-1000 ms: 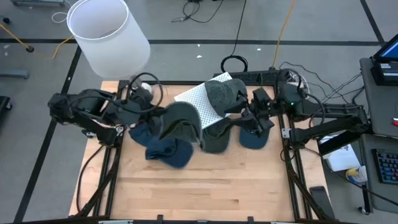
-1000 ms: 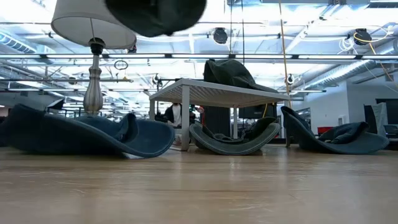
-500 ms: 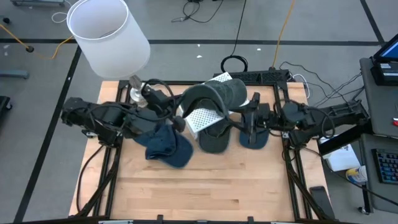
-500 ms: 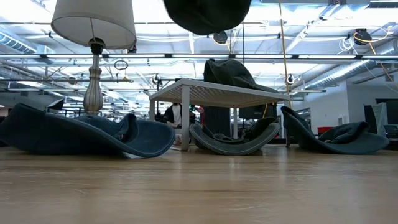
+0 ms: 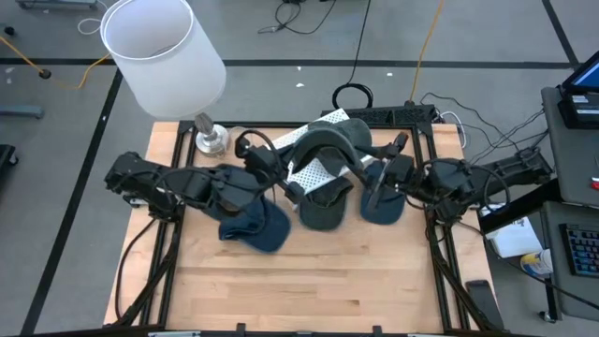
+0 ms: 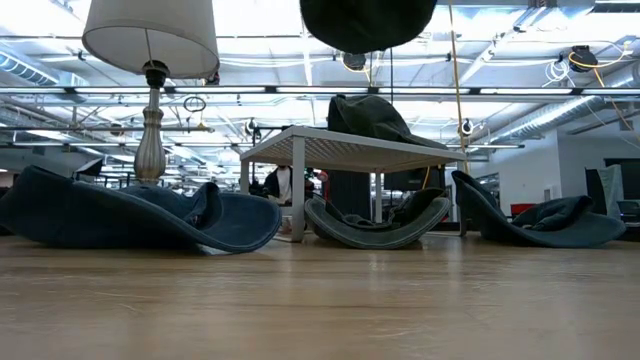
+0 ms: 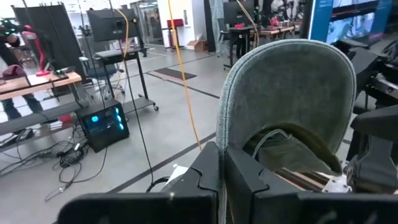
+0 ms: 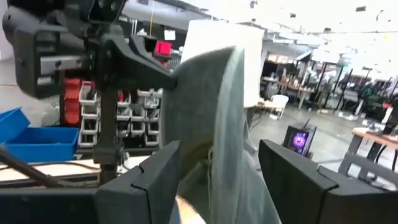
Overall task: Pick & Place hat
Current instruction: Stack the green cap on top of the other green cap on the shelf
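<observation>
The left gripper [image 5: 288,183], pinched tight on the grey hat [image 5: 328,142], has carried it over the white stand [image 5: 314,170]; the right gripper [image 5: 379,184] waits with fingers wide, holding nothing; a handover comes next.

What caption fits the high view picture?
Left pincer carries a grey hat over the small white table toward the open right pincer.

We count five hats. One, the held grey-green hat [image 6: 365,20], is pinched in the closed jaws of the left gripper [image 7: 221,163]. One, the dark hat [image 6: 368,115], sits below those jaws on the single white perforated stand [image 6: 345,148]. Three lie lower still on the tabletop: one upturned grey-green hat [image 5: 323,208] and two blue hats, the left blue hat [image 5: 248,223] and the right blue hat [image 5: 382,203], the latter by the spread jaws of the right gripper [image 8: 219,163]. We count one lamp [image 5: 161,51] and two grippers.
</observation>
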`<state>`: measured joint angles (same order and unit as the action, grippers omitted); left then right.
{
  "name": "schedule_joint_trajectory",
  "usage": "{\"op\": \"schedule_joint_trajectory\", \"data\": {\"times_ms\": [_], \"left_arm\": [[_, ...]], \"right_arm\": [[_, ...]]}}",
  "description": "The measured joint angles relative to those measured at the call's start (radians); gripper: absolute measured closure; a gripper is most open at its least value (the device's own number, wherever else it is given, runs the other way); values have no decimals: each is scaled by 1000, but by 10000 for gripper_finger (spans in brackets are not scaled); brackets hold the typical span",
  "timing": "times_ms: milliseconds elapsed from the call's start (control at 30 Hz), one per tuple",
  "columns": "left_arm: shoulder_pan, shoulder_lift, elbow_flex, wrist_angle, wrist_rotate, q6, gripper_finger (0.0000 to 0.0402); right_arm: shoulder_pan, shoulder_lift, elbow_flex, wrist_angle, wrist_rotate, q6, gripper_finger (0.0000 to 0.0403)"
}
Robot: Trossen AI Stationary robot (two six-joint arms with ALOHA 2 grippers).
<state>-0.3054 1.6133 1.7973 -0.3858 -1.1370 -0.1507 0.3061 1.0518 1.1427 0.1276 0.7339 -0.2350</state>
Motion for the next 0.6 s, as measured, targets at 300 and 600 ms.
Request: {"op": "schedule_joint_trajectory", "data": {"times_ms": [300, 600], "left_arm": [[-14, -1, 0, 51, 0, 81, 396], [-31, -1, 0, 47, 74, 95, 348]], "right_arm": [[0, 8, 0, -5, 3, -39, 290], [4, 8, 0, -4, 124, -18, 393]]}}
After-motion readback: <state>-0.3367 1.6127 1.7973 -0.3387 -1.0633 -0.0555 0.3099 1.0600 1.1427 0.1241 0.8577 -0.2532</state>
